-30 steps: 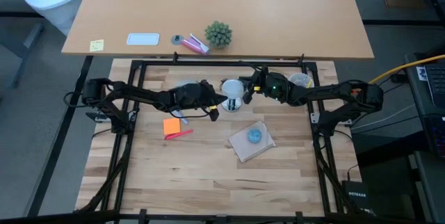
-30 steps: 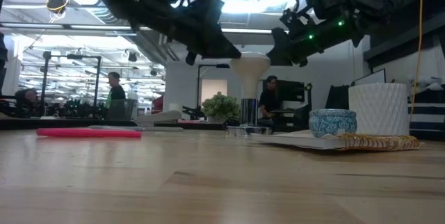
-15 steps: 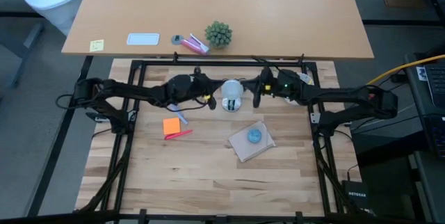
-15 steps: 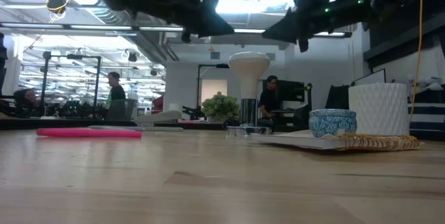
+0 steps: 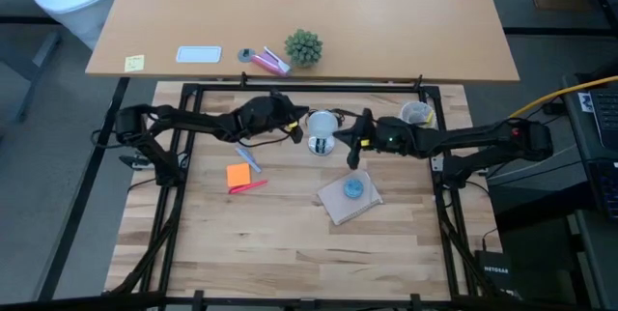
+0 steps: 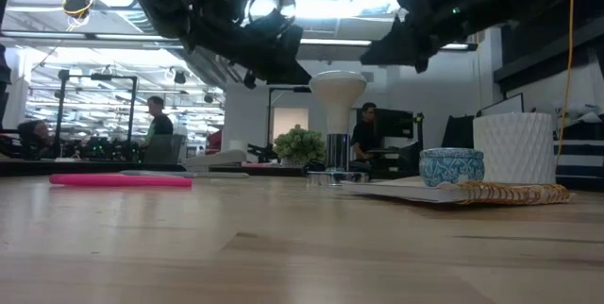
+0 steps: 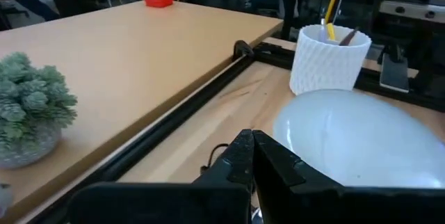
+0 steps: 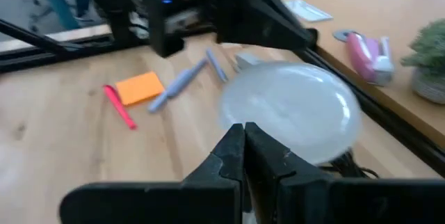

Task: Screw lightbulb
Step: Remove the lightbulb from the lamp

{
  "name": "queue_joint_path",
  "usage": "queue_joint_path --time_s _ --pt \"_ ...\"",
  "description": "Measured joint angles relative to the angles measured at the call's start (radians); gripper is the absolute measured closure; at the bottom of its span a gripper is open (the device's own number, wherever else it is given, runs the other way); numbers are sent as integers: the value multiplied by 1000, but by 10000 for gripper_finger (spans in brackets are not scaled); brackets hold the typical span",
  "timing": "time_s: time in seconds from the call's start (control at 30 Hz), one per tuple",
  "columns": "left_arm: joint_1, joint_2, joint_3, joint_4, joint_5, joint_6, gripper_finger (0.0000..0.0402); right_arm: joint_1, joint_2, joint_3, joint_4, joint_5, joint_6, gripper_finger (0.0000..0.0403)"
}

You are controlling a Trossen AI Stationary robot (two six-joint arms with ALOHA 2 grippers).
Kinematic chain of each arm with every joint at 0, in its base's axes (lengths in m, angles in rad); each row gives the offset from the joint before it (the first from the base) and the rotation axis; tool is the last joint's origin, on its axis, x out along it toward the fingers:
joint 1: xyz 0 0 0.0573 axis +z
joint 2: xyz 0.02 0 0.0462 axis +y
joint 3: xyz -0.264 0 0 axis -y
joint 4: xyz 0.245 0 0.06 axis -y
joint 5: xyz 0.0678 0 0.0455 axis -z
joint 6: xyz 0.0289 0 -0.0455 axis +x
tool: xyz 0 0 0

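Observation:
The frosted white lightbulb (image 5: 323,123) stands upright with its grey base (image 6: 337,150) in the round metal socket (image 6: 337,177) at the table's far middle. My left gripper (image 5: 296,130) is shut and hangs just left of the globe, above the table (image 6: 279,62). My right gripper (image 5: 351,154) is shut, to the right of the bulb and a little nearer than it, also raised (image 6: 408,51). Each wrist view shows the globe close beyond shut fingers: the left wrist view (image 7: 354,137) and the right wrist view (image 8: 292,109). Neither gripper touches it.
A white textured cup (image 5: 417,113) with pens stands at the far right. A blue round pot (image 5: 353,188) sits on a spiral notebook (image 5: 348,200). An orange note (image 5: 239,174), a pink pen (image 6: 121,180) and a grey pen (image 5: 247,157) lie left of the bulb.
Both grippers have drawn away from the bulb and risen. My left gripper has gone toward the table's far edge. My right gripper has gone toward the near edge. The bulb has stayed upright in the socket.

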Motion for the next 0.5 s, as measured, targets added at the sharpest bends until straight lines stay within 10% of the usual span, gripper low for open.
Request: queue_joint_path --time_s 0.5 --pt "-63 -1 1 -30 -3 -34 401 0 101 -1 -17 158 0 391"
